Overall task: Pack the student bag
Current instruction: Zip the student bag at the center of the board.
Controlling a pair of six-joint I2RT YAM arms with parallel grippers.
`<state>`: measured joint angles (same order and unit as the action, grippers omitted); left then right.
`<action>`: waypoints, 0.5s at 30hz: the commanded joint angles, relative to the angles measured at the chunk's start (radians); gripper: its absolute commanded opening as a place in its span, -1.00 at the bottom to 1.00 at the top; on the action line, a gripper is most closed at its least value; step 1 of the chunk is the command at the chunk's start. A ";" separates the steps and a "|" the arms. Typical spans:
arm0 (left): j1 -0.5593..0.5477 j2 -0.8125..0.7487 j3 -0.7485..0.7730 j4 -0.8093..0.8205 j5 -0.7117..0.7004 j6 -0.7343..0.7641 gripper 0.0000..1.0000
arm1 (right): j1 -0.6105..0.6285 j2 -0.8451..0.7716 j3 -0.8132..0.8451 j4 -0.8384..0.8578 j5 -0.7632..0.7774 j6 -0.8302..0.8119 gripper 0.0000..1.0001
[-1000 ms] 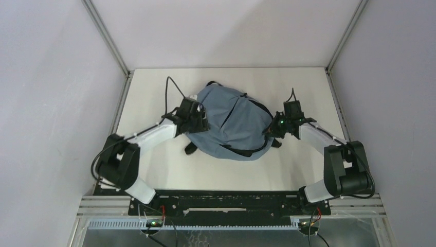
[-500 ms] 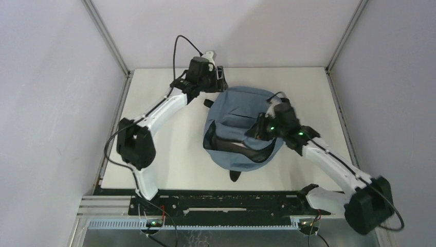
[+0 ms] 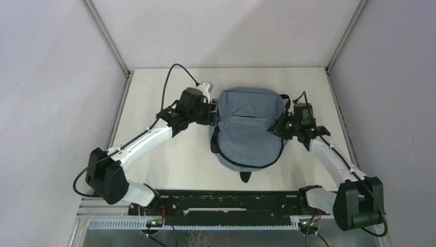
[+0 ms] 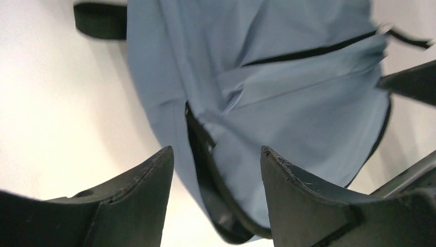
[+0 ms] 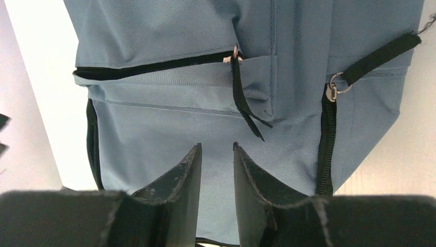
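**A:** Left claw (image 4: 216, 152) first: released, jaws spread wide with nothing between them, hanging just beside the left flank of the student bag (image 3: 249, 128).

**B:** And the right claw (image 5: 217, 145)?

**A:** Only narrowly parted, and empty too. It hovers over the right side of the front panel, fingertips aimed at the fabric below the front pocket zipper (image 5: 154, 66). The black pull strap (image 5: 241, 98) dangles just ahead of those tips.

**B:** Where does the bag itself sit?

**A:** Flat on the desk (image 3: 169, 164), about the middle, front face up, rounded top towards the near edge, one arm flanking each side. A bit of black strap pokes out at the near edge.

**B:** So what step is this?

**A:** My read is that it's the closing stage. Neither claw carries anything, and both are lined up on the bag. From the left wrist, the main zipper (image 4: 205, 154) along the side looks partly gaping, though it's blurred, so I can't say how far.

**B:** And next?

**A:** I'd expect one claw to pinch the fabric and steady it while the other catches a pull. The strap is thin and floppy, so the right claw needs to drop squarely over it before clenching.
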<state>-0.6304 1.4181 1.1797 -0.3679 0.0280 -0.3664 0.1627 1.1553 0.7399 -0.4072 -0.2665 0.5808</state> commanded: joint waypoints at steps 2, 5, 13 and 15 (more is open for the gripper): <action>-0.013 -0.048 -0.073 -0.029 -0.014 -0.009 0.33 | -0.049 0.001 0.018 0.010 0.016 -0.018 -0.25; -0.056 -0.052 -0.108 -0.033 -0.023 -0.026 0.33 | -0.114 0.014 -0.007 0.018 -0.012 0.005 -0.24; -0.070 -0.039 -0.172 0.004 -0.085 -0.047 0.34 | -0.155 0.052 -0.061 0.038 -0.029 0.032 -0.22; -0.071 -0.018 -0.154 0.005 -0.109 -0.037 0.32 | -0.155 0.058 -0.066 0.047 -0.035 0.038 -0.22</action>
<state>-0.7040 1.3994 1.0206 -0.4080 -0.0208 -0.4030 0.0071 1.2034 0.6781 -0.3962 -0.2810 0.5934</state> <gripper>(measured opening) 0.668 0.387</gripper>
